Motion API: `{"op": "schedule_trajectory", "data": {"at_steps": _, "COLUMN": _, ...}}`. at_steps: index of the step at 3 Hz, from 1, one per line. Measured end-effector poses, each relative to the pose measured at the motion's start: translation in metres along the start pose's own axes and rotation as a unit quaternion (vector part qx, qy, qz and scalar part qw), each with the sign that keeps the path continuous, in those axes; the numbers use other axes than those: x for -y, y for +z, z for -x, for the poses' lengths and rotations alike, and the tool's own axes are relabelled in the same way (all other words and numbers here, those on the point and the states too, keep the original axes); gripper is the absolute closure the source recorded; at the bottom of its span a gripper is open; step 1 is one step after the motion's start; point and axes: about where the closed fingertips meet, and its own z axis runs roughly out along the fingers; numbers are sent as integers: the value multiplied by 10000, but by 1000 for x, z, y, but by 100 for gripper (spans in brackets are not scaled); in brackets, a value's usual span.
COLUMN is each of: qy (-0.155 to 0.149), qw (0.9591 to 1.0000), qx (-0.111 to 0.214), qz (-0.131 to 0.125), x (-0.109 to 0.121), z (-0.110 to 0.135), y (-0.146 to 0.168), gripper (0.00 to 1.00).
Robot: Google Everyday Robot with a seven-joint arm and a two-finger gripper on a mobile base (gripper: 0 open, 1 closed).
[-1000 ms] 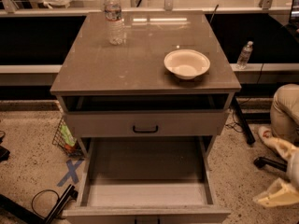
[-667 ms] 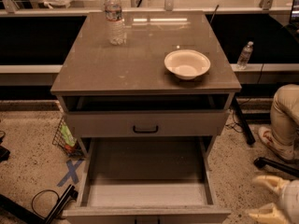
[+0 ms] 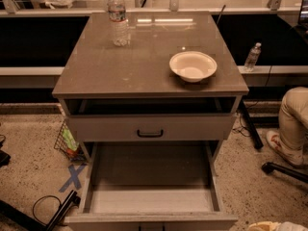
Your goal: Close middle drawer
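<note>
Middle drawer [image 3: 149,201] is standing pulled far out below the front edge of the tabletop [image 3: 144,76], with its flat front [image 3: 149,220] lying at the bottom of the view. Its tray is showing bare grey.

It is sitting where it sat a second ago, with no travel inward. The gripper [image 3: 276,226] has been sinking: a second ago it was hanging off the drawer's right side, level with the tray. Now only a pale sliver is showing low, out past the front right corner. Whether it is wide or narrow I cannot tell. It is touching nothing. I am reading this as lining up in front of the drawer face, with the push not yet begun.

Above, the uppermost drawer [image 3: 149,128] is sitting slightly out.

Counts:
- Drawers in view: two.
- Water bottles: two, one [image 3: 118,18] near the far left corner and one [image 3: 252,57] beyond the right edge on a ledge.
- Bowl [image 3: 192,66]: one, by the right edge.
- Person's leg [image 3: 294,121]: one, well right.
- Blue tape cross [image 3: 72,177]: one, on the floor left.
</note>
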Motion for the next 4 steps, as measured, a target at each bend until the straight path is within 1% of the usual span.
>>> {"op": "schedule_trajectory", "data": {"at_steps": 1, "qy": 68, "qw": 9992, "qx": 207, "qz": 331, "x": -18, "z": -28, "y": 36, "gripper": 100}}
{"op": "schedule_trajectory", "data": {"at_steps": 2, "qy": 129, "qw": 9986, "qx": 276, "qz": 429, "x": -25, "z": -32, "y": 47, "gripper": 100}}
{"op": "schedule_trajectory", "data": {"at_steps": 3, "qy": 145, "qw": 9982, "qx": 319, "qz": 493, "x": -30, "z": -33, "y": 59, "gripper": 100}}
{"op": "schedule_trajectory", "data": {"at_steps": 4, "qy": 78, "qw": 9975, "qx": 616, "qz": 337, "x": -24, "z": -32, "y": 85, "gripper": 100}}
